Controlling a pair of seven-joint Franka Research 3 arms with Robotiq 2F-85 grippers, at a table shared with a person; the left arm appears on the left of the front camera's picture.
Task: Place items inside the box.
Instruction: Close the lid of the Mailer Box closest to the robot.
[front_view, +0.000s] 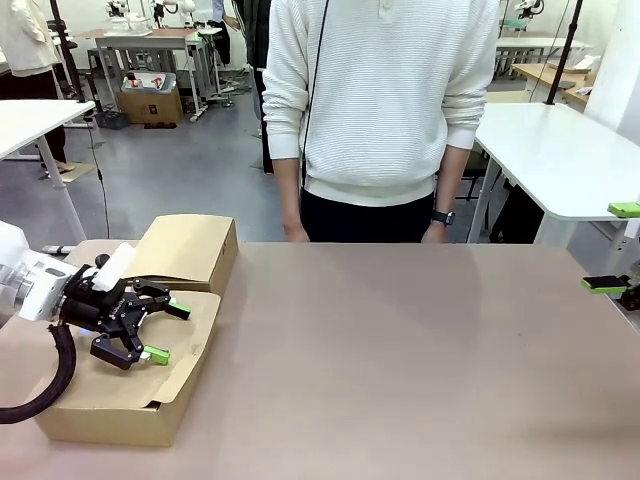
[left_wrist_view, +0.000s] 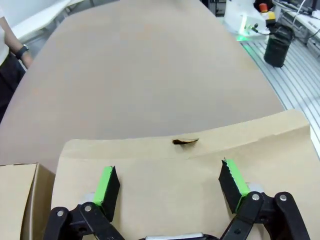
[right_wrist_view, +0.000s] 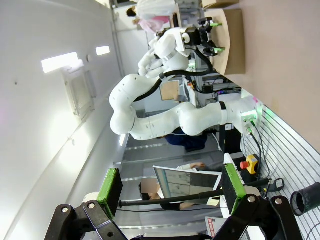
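**Both hands spread, long box shut**

The left hand (front_view: 160, 331), black with green pads, hangs just above the lid of the long box with its fingers spread wide and nothing between them; in the left wrist view the left hand (left_wrist_view: 170, 186) has bare cardboard in the gap. The right hand (right_wrist_view: 167, 184) points level across the worktop toward the left arm, fingers spread wide and empty; in the front view its green pads (front_view: 605, 285) peek in at the right edge, off the worktop's side.

The wide brown worktop (front_view: 400, 350) runs from the robot's side to the person (front_view: 380, 110) in a white ribbed jumper, who stands at the far edge with both arms hanging down and a watch on one wrist.

The long shallow plain brown cardboard box (front_view: 135, 400) lies at the near left corner of the worktop with its flap lid down; a small tear or notch (left_wrist_view: 185, 141) shows along the lid's right edge. Touching its far end sits a smaller, squarer brown cardboard box (front_view: 190, 250), also closed. A bit of white housing (front_view: 112, 268) sticks up on the left arm's wrist.
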